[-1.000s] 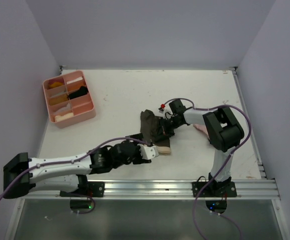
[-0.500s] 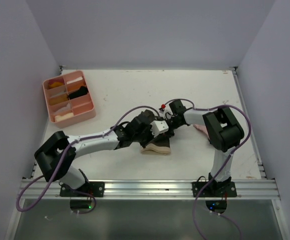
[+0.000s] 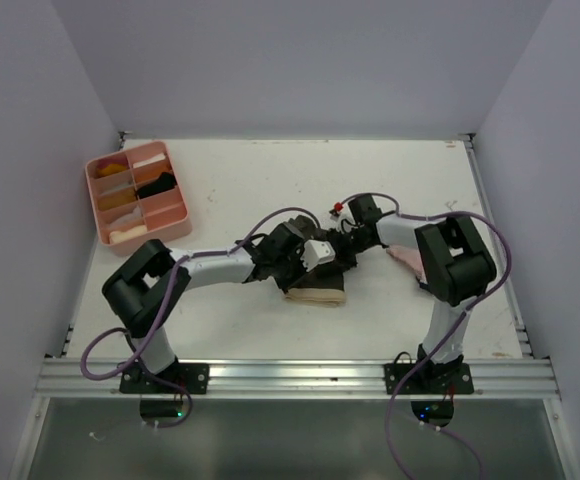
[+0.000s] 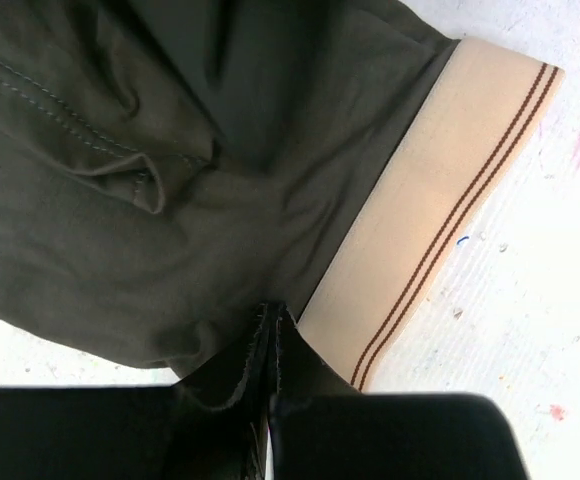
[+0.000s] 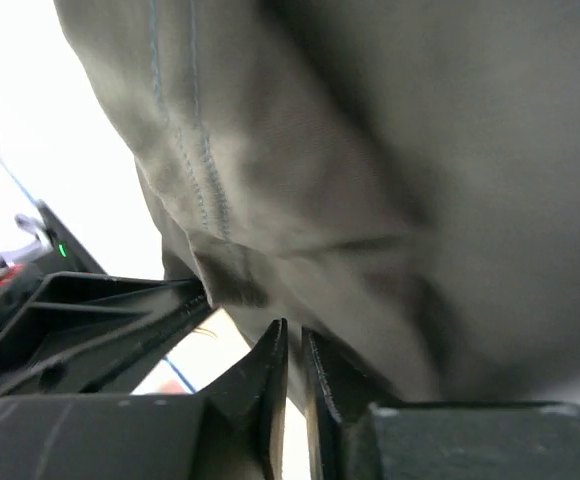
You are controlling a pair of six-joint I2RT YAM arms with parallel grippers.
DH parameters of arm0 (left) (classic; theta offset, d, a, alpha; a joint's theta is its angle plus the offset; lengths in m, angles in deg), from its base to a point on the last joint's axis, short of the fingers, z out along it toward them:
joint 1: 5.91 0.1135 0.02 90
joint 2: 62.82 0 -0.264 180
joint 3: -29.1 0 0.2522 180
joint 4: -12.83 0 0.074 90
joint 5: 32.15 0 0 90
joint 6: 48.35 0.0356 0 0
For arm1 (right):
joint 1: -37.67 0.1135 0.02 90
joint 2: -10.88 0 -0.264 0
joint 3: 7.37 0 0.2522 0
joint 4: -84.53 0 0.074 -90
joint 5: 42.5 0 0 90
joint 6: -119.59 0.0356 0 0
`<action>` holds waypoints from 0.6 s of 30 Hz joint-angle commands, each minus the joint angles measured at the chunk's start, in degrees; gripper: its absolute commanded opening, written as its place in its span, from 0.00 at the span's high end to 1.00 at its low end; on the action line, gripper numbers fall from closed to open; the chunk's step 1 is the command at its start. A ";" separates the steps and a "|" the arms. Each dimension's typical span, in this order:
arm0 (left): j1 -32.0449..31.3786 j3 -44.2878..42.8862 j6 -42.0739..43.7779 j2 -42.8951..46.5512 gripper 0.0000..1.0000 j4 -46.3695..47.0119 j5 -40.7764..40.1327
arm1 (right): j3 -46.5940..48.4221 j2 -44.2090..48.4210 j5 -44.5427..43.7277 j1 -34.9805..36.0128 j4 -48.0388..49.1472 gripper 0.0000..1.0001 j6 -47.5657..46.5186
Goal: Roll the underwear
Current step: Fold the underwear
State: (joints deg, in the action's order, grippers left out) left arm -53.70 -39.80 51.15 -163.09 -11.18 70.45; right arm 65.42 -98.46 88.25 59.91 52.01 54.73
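Overhead, the olive underwear (image 3: pixel 315 292) lies mid-worktop (image 3: pixel 230 170), nearer the near edge, with both arms meeting over it. A pink pair (image 3: pixel 404 259) sits just beside the right arm. At the left wrist, the left jaws are pressed together on a fold of the underwear, beside its tan waistband (image 4: pixel 440 190). At the right wrist, the right jaws stand a slit apart against the underwear; I cannot tell whether they grip it.

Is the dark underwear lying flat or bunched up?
Bunched, not flat: the underwear shows creases and an overlapping stitched fold in the left wrist view.
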 commanded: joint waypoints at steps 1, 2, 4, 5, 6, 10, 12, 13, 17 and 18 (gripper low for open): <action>2.17 3.36 4.56 -0.90 1.00 -7.34 -1.09 | 0.83 6.24 -3.84 -6.57 -1.63 0.83 1.22; 2.09 3.54 5.17 -0.55 1.00 -7.25 -0.91 | 1.44 6.94 -4.27 -7.73 -1.71 0.82 1.13; 2.17 4.07 6.84 -0.28 1.00 -7.51 -0.21 | 2.58 8.09 -5.68 -10.62 -2.32 0.80 0.43; 2.17 4.07 7.11 -0.37 1.00 -7.69 -0.12 | 4.15 8.09 -5.86 -11.25 -3.37 0.79 0.08; 2.17 4.24 7.29 -0.45 1.00 -7.78 -0.12 | 4.86 8.09 -6.03 -11.86 -3.73 0.78 -0.36; 2.17 4.77 8.34 0.42 1.00 -7.43 -0.03 | 7.24 10.19 -2.18 -11.09 -3.82 0.78 -1.86; 2.17 4.77 8.00 0.95 1.00 -6.64 0.14 | 7.77 11.69 -2.25 -9.24 -3.30 0.78 -1.94; 2.17 4.95 7.99 1.13 1.00 -6.55 0.40 | 7.42 12.48 -3.39 -6.88 -2.60 0.73 -1.94; 2.26 5.48 8.43 1.74 1.00 -5.76 1.98 | 4.70 15.48 -6.82 -1.33 1.27 0.67 -3.00; 2.26 5.65 8.69 1.92 1.00 -5.58 2.51 | 4.26 14.95 -7.00 -0.71 2.32 0.67 -2.30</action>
State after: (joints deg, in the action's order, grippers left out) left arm -52.06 -36.87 57.96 -160.64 -10.80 72.87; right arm 70.84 -85.60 82.87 56.56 50.89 53.27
